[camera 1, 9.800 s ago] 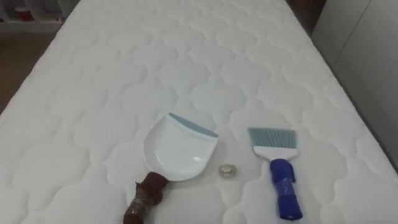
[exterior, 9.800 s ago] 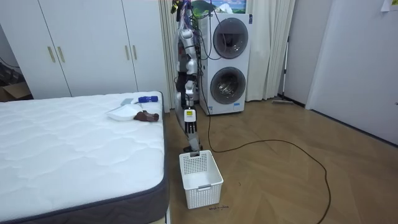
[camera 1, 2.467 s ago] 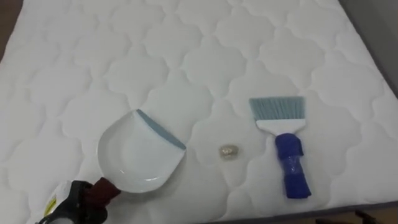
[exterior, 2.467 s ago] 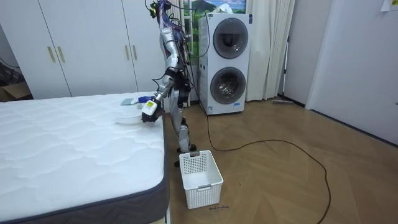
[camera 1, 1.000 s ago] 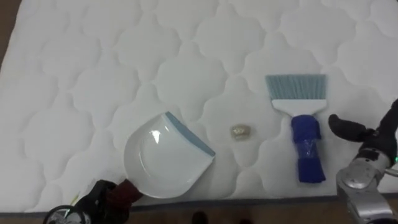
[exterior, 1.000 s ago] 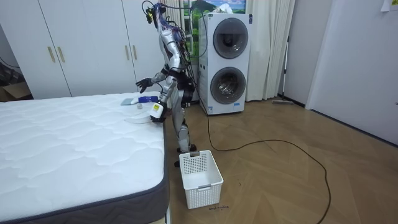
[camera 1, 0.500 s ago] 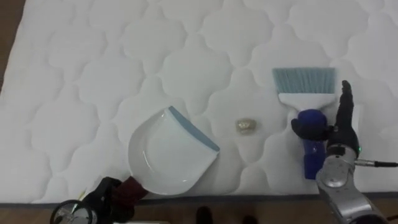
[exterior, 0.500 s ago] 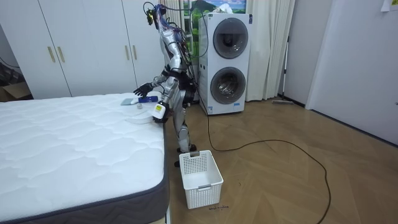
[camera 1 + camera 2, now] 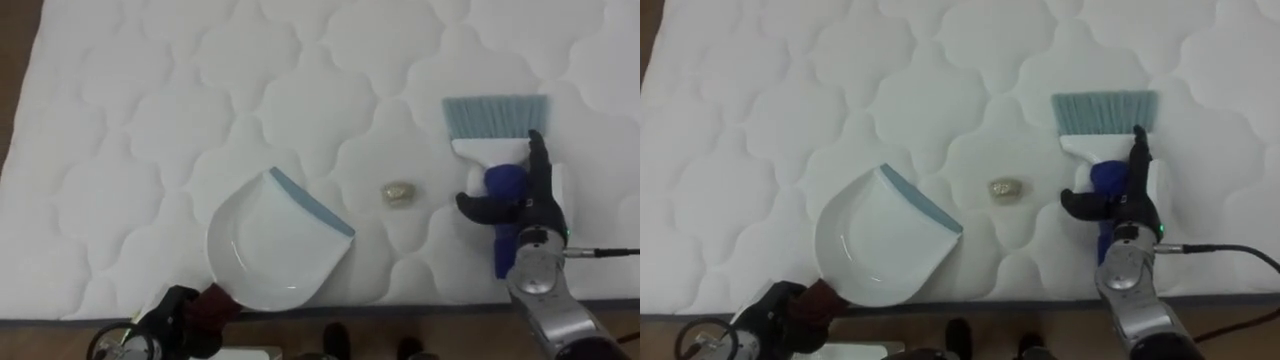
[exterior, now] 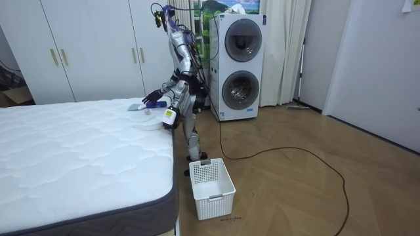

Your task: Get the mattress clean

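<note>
A white dustpan (image 9: 275,245) with a blue-grey lip lies near the white quilted mattress's (image 9: 150,100) near edge. My left hand (image 9: 170,318) is shut on its dark red handle at the lower left. To the dustpan's right rests a small beige crumpled scrap (image 9: 398,192). Further right lies a brush (image 9: 495,118) with pale blue bristles, a white head and a blue handle. My right hand (image 9: 533,215) hovers over that handle, open, fingers straight and thumb spread to the left; whether it touches the handle I cannot tell.
The mattress edge runs along the bottom of the eye views, with wooden floor below. In the room view I stand bent over the bed's end; a white basket (image 10: 211,187) sits on the floor beside me, and stacked washing machines (image 10: 241,65) stand behind.
My right hand has come in from the lower right and now sits over the brush's blue handle. The dustpan and the scrap stay in place; my left hand keeps its hold.
</note>
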You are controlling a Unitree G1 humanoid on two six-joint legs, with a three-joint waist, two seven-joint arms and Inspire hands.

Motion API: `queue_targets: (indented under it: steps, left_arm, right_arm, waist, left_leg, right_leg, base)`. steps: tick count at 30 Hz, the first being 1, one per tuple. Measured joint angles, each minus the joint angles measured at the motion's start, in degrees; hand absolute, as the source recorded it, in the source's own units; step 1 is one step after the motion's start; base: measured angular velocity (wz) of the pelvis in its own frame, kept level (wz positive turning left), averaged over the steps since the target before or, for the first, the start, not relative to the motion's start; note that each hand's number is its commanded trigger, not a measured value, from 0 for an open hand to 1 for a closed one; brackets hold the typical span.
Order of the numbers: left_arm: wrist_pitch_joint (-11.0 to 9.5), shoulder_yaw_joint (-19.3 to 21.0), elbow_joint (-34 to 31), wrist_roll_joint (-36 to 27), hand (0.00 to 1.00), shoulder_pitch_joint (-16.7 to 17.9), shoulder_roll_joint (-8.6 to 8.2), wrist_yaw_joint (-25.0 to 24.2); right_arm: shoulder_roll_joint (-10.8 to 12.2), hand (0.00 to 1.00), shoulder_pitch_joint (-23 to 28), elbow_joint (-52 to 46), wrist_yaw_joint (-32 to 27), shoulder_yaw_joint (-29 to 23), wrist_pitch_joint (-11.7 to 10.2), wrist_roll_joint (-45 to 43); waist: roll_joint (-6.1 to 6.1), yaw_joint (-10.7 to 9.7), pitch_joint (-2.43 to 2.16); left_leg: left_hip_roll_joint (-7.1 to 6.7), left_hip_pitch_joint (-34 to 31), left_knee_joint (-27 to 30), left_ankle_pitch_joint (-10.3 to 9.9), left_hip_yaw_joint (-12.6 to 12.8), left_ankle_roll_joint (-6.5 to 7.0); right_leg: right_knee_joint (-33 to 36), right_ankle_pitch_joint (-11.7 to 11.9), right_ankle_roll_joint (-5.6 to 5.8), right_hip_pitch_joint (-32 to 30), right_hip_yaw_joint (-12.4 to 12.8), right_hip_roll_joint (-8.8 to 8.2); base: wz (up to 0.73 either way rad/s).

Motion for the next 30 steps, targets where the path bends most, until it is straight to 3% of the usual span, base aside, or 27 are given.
queue_targets:
  steps: [7,9,16,17,18,19,20,23,30]
  left_arm:
    - [0.1,0.0,1.3,0.0,1.00,0.1,-0.12,0.1]
    - [-0.4,-0.4,1.2,0.1,1.00,0.2,-0.06,0.1]
    - [-1.0,-1.7,0.7,0.1,1.00,0.7,-0.07,1.4]
    - [-1.0,-2.1,0.7,0.1,1.00,0.8,-0.07,1.7]
    - [-1.0,-2.1,0.7,0.1,1.00,1.0,-0.07,1.7]
    - [-1.0,-2.1,0.7,0.1,1.00,1.0,-0.07,1.7]
    - [-1.0,-2.1,0.7,0.1,1.00,1.1,-0.07,1.7]
    - [-1.0,-2.1,0.7,0.1,1.00,1.2,-0.07,1.7]
    - [-0.7,-3.0,0.7,0.0,1.00,1.0,-0.07,2.0]
  right_arm:
    - [0.0,0.00,0.4,4.6,1.5,1.5,-0.4,-0.5]
    - [-0.3,0.00,1.7,7.2,1.7,1.8,-1.7,-0.8]
    - [-0.6,0.00,2.7,9.5,1.8,1.8,-2.1,-1.7]
    - [-0.6,0.13,2.7,9.8,2.0,1.8,-2.0,-1.7]
    - [-0.6,0.45,2.8,9.9,2.4,1.7,-1.9,-1.7]
    - [-0.6,0.95,2.8,10.0,2.5,1.7,-1.9,-1.7]
    - [-0.6,1.00,2.9,10.1,2.7,1.6,-1.9,-1.7]
    - [-0.8,1.00,2.9,10.4,2.8,1.4,-1.9,-1.7]
    - [-4.0,1.00,2.6,12.2,1.2,1.7,-1.1,-1.7]
  waist:
    - [0.03,-1.1,-0.08]
    - [0.35,-1.3,-0.41]
    - [0.43,-1.1,-0.58]
    - [0.46,-1.1,-0.59]
    - [0.60,-1.1,-0.78]
    - [0.64,-1.2,-0.85]
    - [0.70,-1.2,-0.88]
    - [0.74,-1.2,-0.91]
    - [0.55,-1.2,-0.95]
  left_leg:
    - [0.13,1.5,-0.6,0.0,-0.1,0.00]
    - [0.15,1.6,-0.5,0.0,-1.2,0.00]
    - [0.09,2.0,-0.6,0.0,-1.6,0.00]
    - [0.10,2.5,-0.8,0.0,-1.6,0.00]
    - [0.12,2.7,-0.9,0.0,-1.7,0.00]
    - [0.11,2.8,-0.9,0.0,-1.8,0.01]
    - [0.11,2.9,-0.9,0.0,-1.7,0.01]
    - [0.15,2.9,-0.9,0.0,-1.7,0.01]
    - [0.13,3.1,-0.9,0.0,-1.9,0.01]
  right_leg:
    - [-1.1,0.1,0.13,1.9,-0.1,0.18]
    - [-2.2,0.3,0.14,3.0,-1.4,0.18]
    - [-3.2,0.6,0.26,4.1,-2.2,0.15]
    - [-3.4,0.6,0.26,4.7,-2.3,0.16]
    - [-3.7,0.6,0.26,5.1,-2.4,0.17]
    - [-3.7,0.6,0.26,5.2,-2.4,0.15]
    - [-3.7,0.6,0.26,5.2,-2.5,0.15]
    - [-3.6,0.6,0.26,5.3,-2.8,0.14]
    - [-3.8,0.6,0.25,5.7,-2.8,0.11]
  base:
    - [0.01]
    - [0.22]
    - [0.06]
    - [0.05]
    - [0.06]
    - [0.05]
    - [0.00]
    - [0.00]
    - [0.01]
